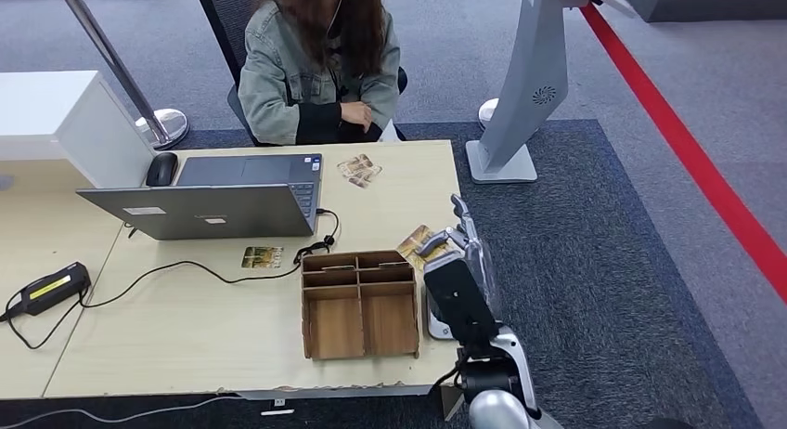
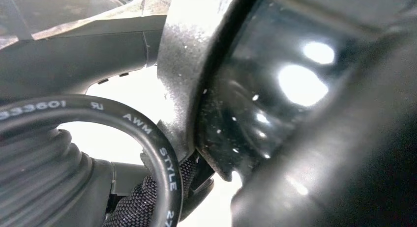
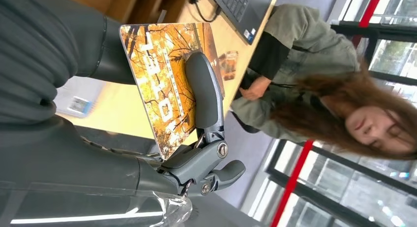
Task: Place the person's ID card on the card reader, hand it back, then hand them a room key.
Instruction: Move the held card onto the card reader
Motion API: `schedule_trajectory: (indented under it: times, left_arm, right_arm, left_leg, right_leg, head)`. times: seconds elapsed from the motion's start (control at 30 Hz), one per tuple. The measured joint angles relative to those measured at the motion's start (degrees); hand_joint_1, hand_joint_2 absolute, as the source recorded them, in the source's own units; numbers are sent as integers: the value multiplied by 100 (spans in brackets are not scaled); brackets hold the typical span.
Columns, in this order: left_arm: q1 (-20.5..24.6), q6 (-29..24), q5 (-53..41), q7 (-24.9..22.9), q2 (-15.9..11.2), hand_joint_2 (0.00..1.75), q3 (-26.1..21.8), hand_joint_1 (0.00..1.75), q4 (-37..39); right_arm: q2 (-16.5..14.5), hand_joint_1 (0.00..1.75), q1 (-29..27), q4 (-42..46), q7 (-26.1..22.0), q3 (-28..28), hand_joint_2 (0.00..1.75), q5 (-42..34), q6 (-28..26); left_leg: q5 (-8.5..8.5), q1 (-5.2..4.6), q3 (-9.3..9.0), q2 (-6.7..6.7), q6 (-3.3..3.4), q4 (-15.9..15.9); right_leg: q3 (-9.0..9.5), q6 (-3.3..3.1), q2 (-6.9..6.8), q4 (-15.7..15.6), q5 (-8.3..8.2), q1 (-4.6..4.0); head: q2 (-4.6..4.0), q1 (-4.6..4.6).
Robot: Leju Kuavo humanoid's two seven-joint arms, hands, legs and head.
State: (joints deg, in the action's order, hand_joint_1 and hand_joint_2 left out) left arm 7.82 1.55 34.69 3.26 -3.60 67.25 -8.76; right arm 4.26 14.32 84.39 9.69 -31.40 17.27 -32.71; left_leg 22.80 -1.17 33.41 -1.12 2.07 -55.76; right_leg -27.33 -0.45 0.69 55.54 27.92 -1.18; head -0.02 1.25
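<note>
Right up close, the robot's right hand [image 3: 196, 114] is pinching a card [image 3: 162, 84] with an autumn-tree print and "HOTEL" lettering between its thumb and one finger, and I'm guessing that's the person's ID card. From the head view the same card [image 1: 415, 240] is sticking up just past the wooden organizer box [image 1: 360, 304] at the right edge of the table [image 1: 186, 327], with the hand [image 1: 455, 248] hovering there. Across the table the person [image 1: 320, 62] is sitting with arms folded in, not reaching yet. Looks like it's working on the first step, placing the card on the reader. Next move is probably bringing the card down onto the white reader just right of the organizer box. Left hand: can't tell what its fingers are doing, that wrist view is blocked by a cable and the robot's own body.
</note>
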Motion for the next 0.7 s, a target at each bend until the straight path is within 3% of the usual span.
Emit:
schedule_trajectory:
  times: [0.33, 0.7]
  left_arm:
    - [-16, 18, 133, 0, -51, 175, -35, 0, 0]
    - [-10, 24, 125, 0, -82, 175, -41, 0, 0]
  right_arm:
    - [456, 159, -981, 6, -349, 322, 175, -705, -315]
    - [389, 168, -1208, -534, -616, 280, 175, -968, -535]
  left_leg:
    - [1, -2, 2, 2, 1, 1]
    - [1, -1, 2, 6, 1, 1]
  right_leg:
    - [0, -1, 5, 0, -1, 0]
    - [-1, -2, 7, 0, 0, -2]
  head:
    - [0, 0]
    - [0, -2]
